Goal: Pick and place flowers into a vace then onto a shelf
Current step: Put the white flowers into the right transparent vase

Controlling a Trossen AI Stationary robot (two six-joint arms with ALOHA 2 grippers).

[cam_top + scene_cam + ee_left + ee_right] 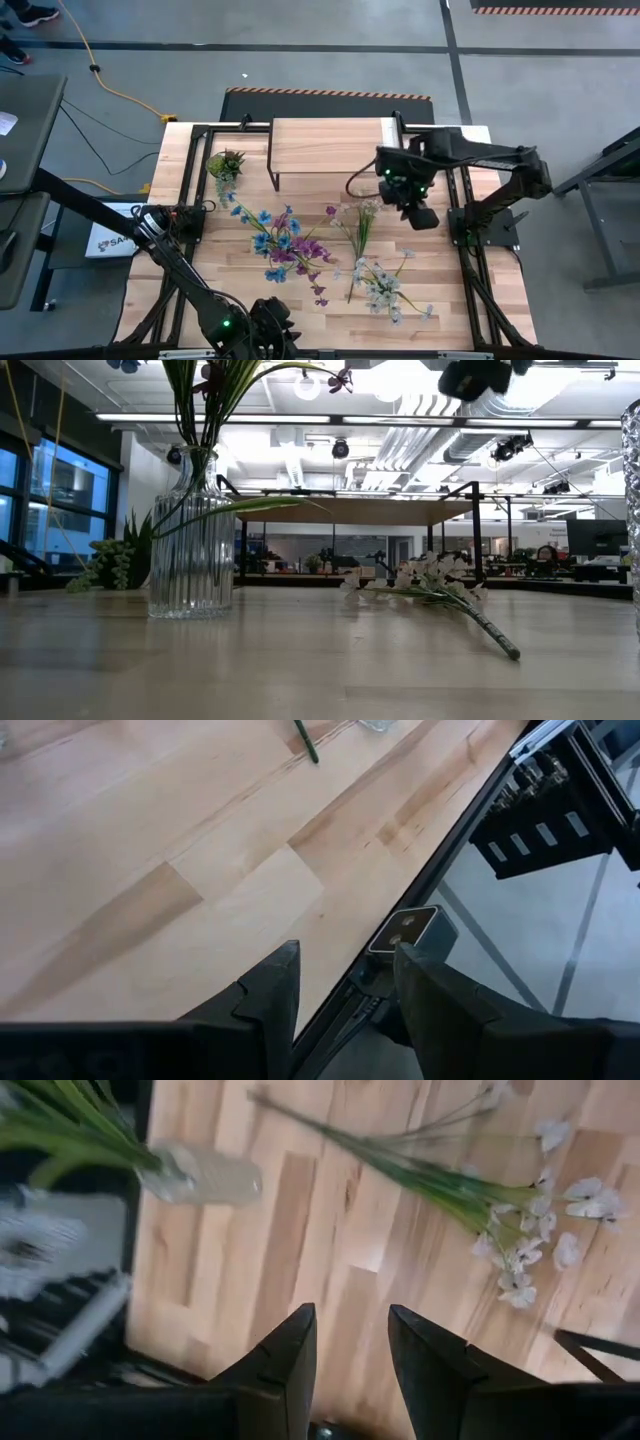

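A clear ribbed glass vase stands on the table and holds purple and blue flowers. One white-pink spray lies flat on the wood, its stem end toward the near edge. A second glass vase with pale blossoms stands near it. The shelf stands at the far edge. My right gripper hangs open, high above the table just right of the lying spray. My left gripper is open at the near edge.
A small green spiky potted plant sits left of the shelf. Black frame rails run along the table's sides. A small camera module sits at the near edge. Bare wood lies between the vases and the near edge.
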